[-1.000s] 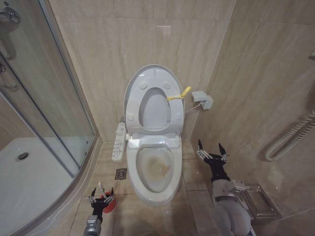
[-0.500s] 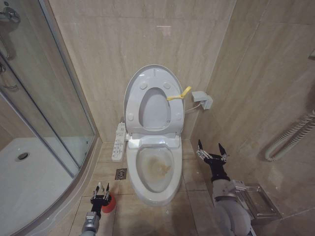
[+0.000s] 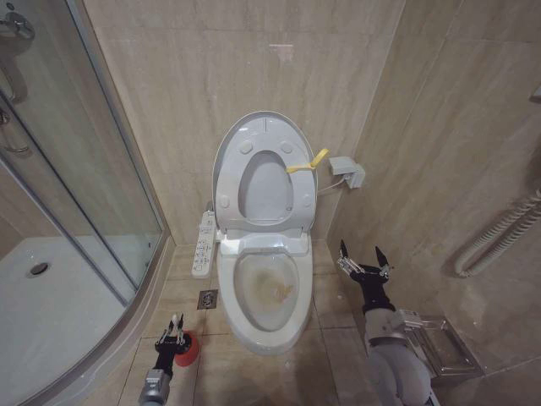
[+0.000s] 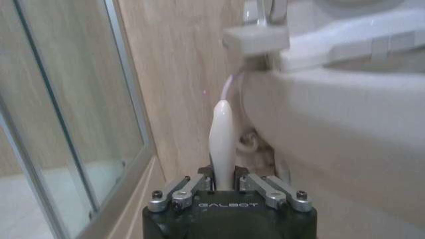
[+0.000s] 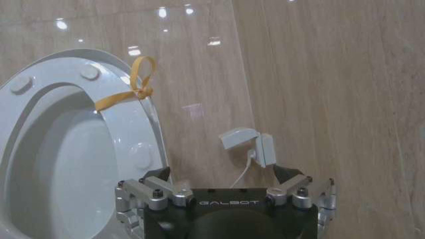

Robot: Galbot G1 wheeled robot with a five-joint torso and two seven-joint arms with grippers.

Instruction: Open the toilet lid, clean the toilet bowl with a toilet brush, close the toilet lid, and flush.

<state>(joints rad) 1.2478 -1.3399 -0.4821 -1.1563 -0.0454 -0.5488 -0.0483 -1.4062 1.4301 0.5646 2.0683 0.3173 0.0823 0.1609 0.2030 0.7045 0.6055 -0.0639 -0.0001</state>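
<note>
The toilet brush point(image 4: 222, 144) stands upright in its small red holder point(image 3: 186, 351) on the floor point(image 3: 254, 372), just left of the toilet bowl point(image 3: 269, 292) and near the shower's glass door point(image 3: 76, 169). Its white handle is thin, smooth and tapered to a rounded tip, so it looks light and stiff but probably slippery; a grip low on the shaft, where it is thicker, should hold better than one near the tip. The dark bristle head is hidden in the holder.

The left pincer point(image 3: 174, 331) sits right over the holder with the handle rising between its fingers point(image 4: 256, 183). In the left wrist view the two fingers have drawn in close on either side of the shaft and appear to pinch it, so I judge the pincer closed on the brush, though actual contact is hard to confirm.

The toilet lid point(image 3: 264, 173) is already raised against the tiled wall point(image 3: 254, 68), a yellow strap point(image 3: 306, 163) tied at its rim, and the seat is up with it. The bowl is exposed, with brownish stains inside. The control panel point(image 3: 203, 244) juts out on the bowl's left.

The right pincer point(image 3: 363, 258) hangs idle to the right of the bowl, fingers spread wide, holding nothing.
</note>
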